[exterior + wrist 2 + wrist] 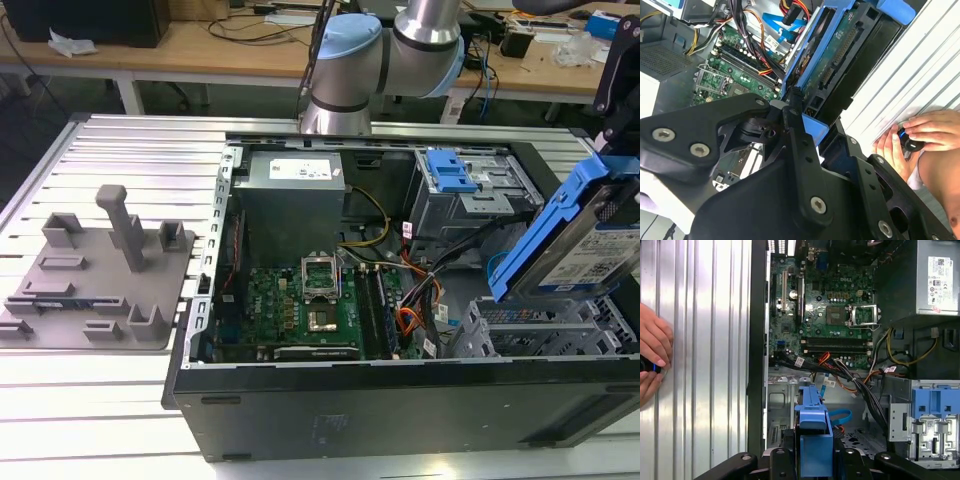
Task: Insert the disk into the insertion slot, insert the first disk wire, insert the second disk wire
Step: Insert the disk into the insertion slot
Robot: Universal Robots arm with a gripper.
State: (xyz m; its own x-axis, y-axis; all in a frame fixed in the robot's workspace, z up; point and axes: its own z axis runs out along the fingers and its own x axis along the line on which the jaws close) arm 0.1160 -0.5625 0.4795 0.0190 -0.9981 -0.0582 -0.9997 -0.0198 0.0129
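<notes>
Disk point(585, 240) in end effector point(815, 460), abv slot point(540, 325)

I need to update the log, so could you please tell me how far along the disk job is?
Only the pickup is finished. In hand: the tool grips the disk, tilted above the case. Left: the insertion slot holds no disk, and the cables lie apart from it.

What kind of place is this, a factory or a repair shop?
Probably a robotics lab or test bench: an open computer case lies on a slatted metal table, a robot arm holds the disk over it, and cluttered wooden workbenches run behind.
</notes>
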